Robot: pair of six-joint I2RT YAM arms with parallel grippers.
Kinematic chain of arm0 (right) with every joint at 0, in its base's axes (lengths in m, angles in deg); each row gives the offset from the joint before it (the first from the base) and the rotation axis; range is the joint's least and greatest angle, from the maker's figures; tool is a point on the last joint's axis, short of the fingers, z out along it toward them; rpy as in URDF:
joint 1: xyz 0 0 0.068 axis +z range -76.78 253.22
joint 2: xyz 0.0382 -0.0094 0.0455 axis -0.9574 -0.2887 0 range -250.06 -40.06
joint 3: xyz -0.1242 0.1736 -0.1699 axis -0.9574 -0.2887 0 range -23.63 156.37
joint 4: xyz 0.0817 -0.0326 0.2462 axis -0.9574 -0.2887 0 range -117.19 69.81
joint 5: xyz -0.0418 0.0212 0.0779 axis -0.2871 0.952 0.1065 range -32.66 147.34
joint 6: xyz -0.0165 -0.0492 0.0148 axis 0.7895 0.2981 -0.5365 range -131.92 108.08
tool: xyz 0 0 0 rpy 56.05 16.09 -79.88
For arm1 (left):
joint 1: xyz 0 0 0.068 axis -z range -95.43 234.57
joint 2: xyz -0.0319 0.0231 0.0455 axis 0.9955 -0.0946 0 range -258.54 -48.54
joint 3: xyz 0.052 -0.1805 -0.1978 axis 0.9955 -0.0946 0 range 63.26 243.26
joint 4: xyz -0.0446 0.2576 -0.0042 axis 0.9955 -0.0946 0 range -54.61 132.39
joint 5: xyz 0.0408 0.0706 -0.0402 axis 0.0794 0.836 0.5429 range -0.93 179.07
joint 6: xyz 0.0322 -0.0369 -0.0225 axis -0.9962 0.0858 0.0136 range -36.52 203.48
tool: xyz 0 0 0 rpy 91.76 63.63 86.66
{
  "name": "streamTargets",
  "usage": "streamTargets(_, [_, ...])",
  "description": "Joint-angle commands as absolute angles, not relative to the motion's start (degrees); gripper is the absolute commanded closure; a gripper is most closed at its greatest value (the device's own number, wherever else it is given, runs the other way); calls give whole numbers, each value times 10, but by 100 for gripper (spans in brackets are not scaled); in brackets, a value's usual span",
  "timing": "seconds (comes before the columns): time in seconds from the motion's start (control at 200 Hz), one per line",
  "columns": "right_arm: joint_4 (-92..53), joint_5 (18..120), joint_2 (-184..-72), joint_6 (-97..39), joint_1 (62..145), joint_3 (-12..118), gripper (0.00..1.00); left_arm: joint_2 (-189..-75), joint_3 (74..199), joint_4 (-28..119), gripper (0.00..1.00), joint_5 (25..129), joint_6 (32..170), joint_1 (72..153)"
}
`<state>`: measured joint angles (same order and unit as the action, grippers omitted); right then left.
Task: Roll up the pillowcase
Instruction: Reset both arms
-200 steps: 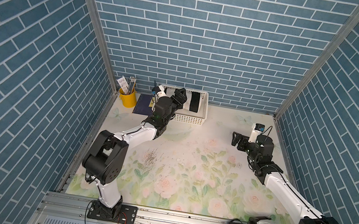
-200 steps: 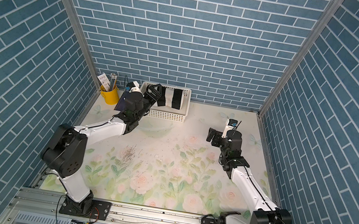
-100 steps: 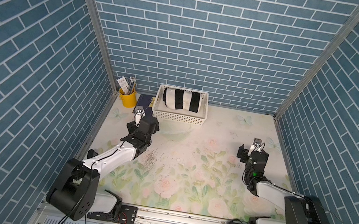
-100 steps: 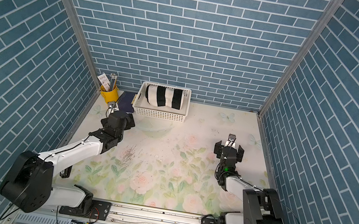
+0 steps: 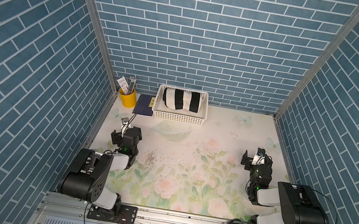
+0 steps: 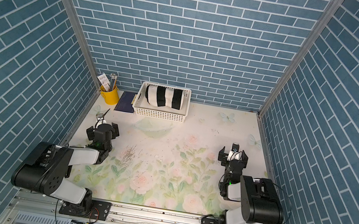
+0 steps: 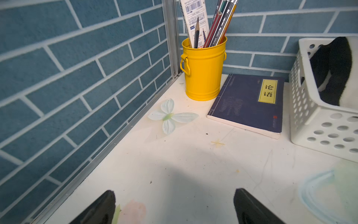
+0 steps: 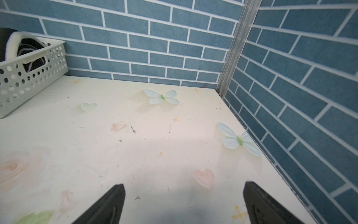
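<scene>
Resting place of the cloth: the pillowcase [image 5: 181, 100] [image 6: 164, 97] lies rolled into a fat bundle of black and cream stripes inside the white perforated plastic basket [image 5: 178, 117] [image 6: 159, 114], seen in both top views.
Basket position: at the far edge of the table, against the blue brick wall, a little left of centre.
Near left: the left gripper [image 5: 126, 133] [image 7: 174, 205] hangs low over the table with its jaws spread wide and nothing between them, well apart from the basket.
Near right: the right gripper [image 5: 257, 159] [image 8: 182, 203] is also low over the table, its jaws released wide and empty.
Arms: both are folded back close to their bases on the near rail.
Far left corner: a yellow metal bucket [image 5: 127, 100] [image 7: 203, 73] holds pencils [image 7: 220, 23].
Between bucket and basket: a dark blue book [image 5: 143, 107] [image 7: 248, 102] with a yellow title label lies flat, just beside both.
Table: the floral table [image 5: 188, 168] is cream, printed with pink roses, green leaves and pale butterflies.
</scene>
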<state>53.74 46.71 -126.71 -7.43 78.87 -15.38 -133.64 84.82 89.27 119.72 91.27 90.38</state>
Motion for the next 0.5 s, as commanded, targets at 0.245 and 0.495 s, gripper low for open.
streamTargets(0.245, [556,516,-1277,-85,781,-124,0,-1356,745,1186,0,1036,847,888])
streamTargets(0.495, [551,523,-1279,-86,778,-119,0,-1354,746,1178,0,1035,848,888])
